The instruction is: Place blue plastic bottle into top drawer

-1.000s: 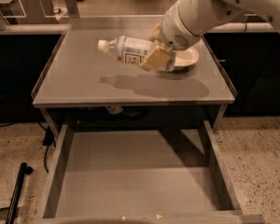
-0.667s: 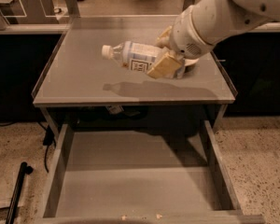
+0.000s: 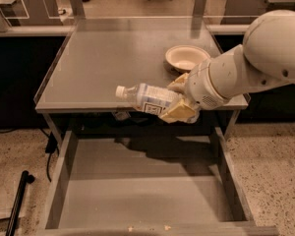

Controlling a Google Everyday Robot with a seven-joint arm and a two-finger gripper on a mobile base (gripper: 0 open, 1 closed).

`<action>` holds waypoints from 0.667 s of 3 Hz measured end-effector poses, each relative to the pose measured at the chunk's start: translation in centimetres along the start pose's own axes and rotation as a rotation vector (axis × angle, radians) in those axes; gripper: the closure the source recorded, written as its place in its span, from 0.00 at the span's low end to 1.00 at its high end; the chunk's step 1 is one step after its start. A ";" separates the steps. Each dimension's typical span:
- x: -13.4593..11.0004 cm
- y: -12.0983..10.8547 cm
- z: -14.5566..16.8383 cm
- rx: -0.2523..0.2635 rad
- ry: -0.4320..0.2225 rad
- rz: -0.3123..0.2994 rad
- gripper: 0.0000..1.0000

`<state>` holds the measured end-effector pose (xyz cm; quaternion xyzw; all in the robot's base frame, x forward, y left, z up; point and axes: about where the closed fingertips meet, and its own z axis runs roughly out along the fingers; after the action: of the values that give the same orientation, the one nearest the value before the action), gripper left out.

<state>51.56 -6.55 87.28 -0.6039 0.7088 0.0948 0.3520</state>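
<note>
One tan-fingered hand point(image 3: 177, 99) is gripping the small, clear, white-capped blue plastic bottle point(image 3: 146, 97) near its base. It is holding the bottle sideways in the air at the front edge of the flat grey table point(image 3: 108, 58), just above the back of the open, wide, shallow grey metal top drawer point(image 3: 137, 195). Letting go here is risking a bounce off the table lip or a roll across the drawer floor. Lowering straight down is risking the wrist catching that lip, and the arm is sitting close to the round white bowl point(image 3: 187, 57).
</note>
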 end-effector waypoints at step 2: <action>1.0 2.1 3.5 -0.066 -0.015 0.039 1.00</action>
<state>50.93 -4.82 83.53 -0.6005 0.7143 0.1296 0.3353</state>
